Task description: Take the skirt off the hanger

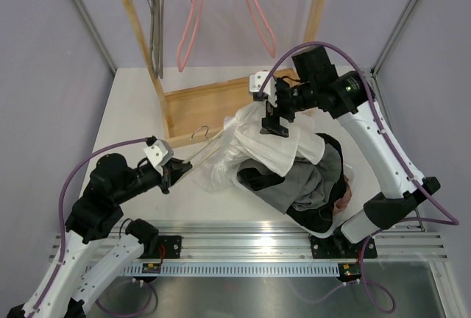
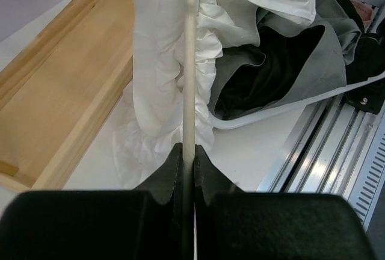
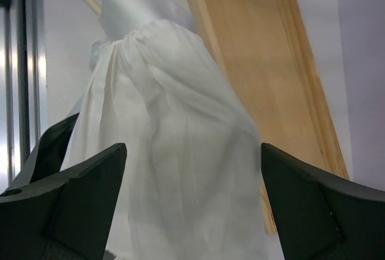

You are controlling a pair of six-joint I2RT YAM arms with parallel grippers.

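Top external view: at the left of the counter (image 1: 129, 112), the left gripper (image 1: 169, 174) is seen high over the surface, pointing right. In the left wrist view its jaws are pressed together on the thin bar of the pale hanger (image 2: 189, 79). Further right, the white skirt (image 1: 250, 145) is bunched along that bar, just near of the wooden rack base (image 1: 210, 104), and is draped onto a grey and black clothes pile (image 1: 313, 182). Over the skirt's far part the right gripper (image 1: 276, 123) is held with its jaws spread wide, the fabric between them; whether the fabric is touched cannot be told.
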